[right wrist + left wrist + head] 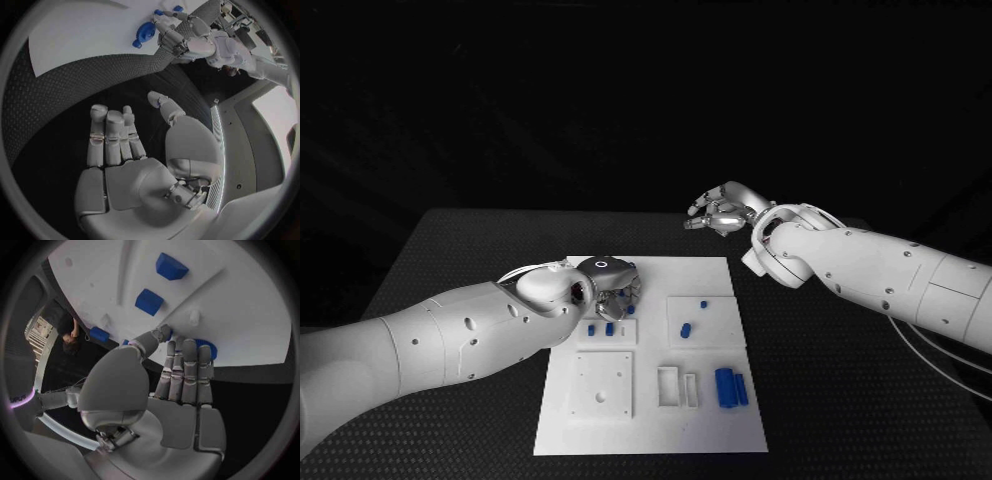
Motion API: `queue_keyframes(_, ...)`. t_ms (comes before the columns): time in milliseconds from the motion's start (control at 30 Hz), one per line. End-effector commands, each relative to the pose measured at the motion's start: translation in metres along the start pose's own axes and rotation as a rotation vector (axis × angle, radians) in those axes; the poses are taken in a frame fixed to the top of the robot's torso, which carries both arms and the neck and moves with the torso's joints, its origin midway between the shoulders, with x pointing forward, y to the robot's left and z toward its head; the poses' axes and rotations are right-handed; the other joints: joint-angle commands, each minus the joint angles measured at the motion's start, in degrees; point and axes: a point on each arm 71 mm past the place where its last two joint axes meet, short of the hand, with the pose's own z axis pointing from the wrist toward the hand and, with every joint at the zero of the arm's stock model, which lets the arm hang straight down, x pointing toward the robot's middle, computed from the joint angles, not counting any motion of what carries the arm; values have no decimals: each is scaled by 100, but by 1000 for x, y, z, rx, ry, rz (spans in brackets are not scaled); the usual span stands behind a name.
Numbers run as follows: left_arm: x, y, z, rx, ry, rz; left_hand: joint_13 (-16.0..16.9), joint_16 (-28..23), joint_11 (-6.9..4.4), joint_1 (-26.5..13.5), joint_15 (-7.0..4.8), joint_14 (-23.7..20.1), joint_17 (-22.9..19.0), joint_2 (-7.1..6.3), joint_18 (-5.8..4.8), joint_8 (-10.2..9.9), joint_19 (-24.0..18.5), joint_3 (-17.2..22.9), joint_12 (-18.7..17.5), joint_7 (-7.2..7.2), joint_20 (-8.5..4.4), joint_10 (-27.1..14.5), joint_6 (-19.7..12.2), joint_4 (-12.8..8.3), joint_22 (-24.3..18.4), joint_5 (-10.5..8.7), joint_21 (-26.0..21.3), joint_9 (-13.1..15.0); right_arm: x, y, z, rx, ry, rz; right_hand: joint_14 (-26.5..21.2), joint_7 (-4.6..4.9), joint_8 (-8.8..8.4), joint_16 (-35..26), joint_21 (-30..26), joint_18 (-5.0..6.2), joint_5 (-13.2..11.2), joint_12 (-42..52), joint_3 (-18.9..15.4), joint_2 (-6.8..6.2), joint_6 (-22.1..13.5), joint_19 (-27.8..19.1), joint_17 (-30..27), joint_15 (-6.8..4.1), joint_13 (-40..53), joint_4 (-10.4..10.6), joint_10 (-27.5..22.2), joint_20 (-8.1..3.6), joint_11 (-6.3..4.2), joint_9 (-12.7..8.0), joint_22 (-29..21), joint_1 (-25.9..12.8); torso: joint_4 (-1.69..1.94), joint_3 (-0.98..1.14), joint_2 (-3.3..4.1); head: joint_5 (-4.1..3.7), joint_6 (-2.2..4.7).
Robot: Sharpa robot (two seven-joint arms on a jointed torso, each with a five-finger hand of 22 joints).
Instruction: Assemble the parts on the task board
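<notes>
While the left hand (607,283) hangs over the far left part of the board (646,420), its fingers (185,371) lie straight and close together, with the tips at a blue part (206,347) near the board's edge. I cannot tell whether the thumb and fingers pinch that part or merely touch it (the fingers cover most of it). The right wrist view shows the same blue part (145,33) at the left hand's fingertips.

Just beside this hand, two small blue parts (600,328) stand in a raised oblong block. Another block to the right carries a blue peg (685,330) and a smaller blue piece (704,304). Nearer the robot, two long blue parts (731,387) lie side by side at the board's right edge, next to a white slotted holder (678,385). A white plate with holes (604,383) sits at the near left.

The right hand (723,213) hovers off the board, over the black table (877,400) beyond the far right corner, open and holding nothing.
</notes>
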Motion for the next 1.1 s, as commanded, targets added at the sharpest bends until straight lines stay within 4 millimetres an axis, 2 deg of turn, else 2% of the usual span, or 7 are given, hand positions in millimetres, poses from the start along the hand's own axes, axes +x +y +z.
queue_keyframes(33,2,-4,2,12,16,2,-1,54,-9,2,-11,36,14,49,102,25,55,15,-11,-2,-329,58,38,-6,11,5,32,-10,1,1,0,-10,12,0,-27,38,-10,23,-19,168,-32,19,-8,55,-3,-4,-8,19,-7,21,-50,21,-5,-5,83,-9,-2,1,6,-10,-10)
queue_keyframes(300,4,-3,2,12,28,-3,1,152,-34,-31,-35,52,47,82,103,22,56,-7,-13,-17,-344,120,27,2,16,-52,51,-41,1,1,0,-10,12,0,-26,38,-8,24,-19,168,-33,21,-8,56,-2,-4,-9,19,-9,20,-49,21,-6,-5,83,-8,-1,7,4,-18,-32)
queue_keyframes(500,5,-4,3,13,41,-7,0,180,-37,-39,-38,56,55,81,101,18,56,-14,-17,-13,-348,132,20,1,17,-62,54,-50,1,2,0,-11,12,1,-26,37,-8,25,-18,168,-33,23,-8,58,0,-3,-9,19,-11,20,-49,20,-6,-5,83,-7,5,3,1,-23,-40)
queue_keyframes(700,9,-3,4,7,57,-7,3,218,-48,-30,-49,53,64,140,100,31,56,-2,-14,2,-357,169,41,4,17,-66,61,-60,2,2,0,-12,13,1,-26,37,-7,25,-18,168,-34,24,-9,58,0,-3,-10,19,-12,21,-49,21,-6,-6,83,-9,-2,1,2,-26,-41)
queue_keyframes(867,13,-3,5,7,79,-8,25,326,-76,-17,-80,113,86,277,110,95,102,11,25,20,-385,317,158,19,29,-74,107,-68,2,3,0,-14,15,2,-25,37,-7,26,-18,168,-33,25,-9,59,0,-2,-10,18,-14,21,-49,20,-6,-6,83,-9,-1,-1,4,-30,-53)
queue_keyframes(1100,15,-4,5,11,106,-9,43,363,-114,-39,-116,180,64,398,107,164,115,7,53,-14,-410,466,298,25,23,-85,119,-76,2,3,0,-14,15,2,-25,37,-6,27,-18,168,-33,27,-9,61,0,-2,-11,18,-16,23,-48,21,-6,-6,83,-11,0,0,0,-37,-68)
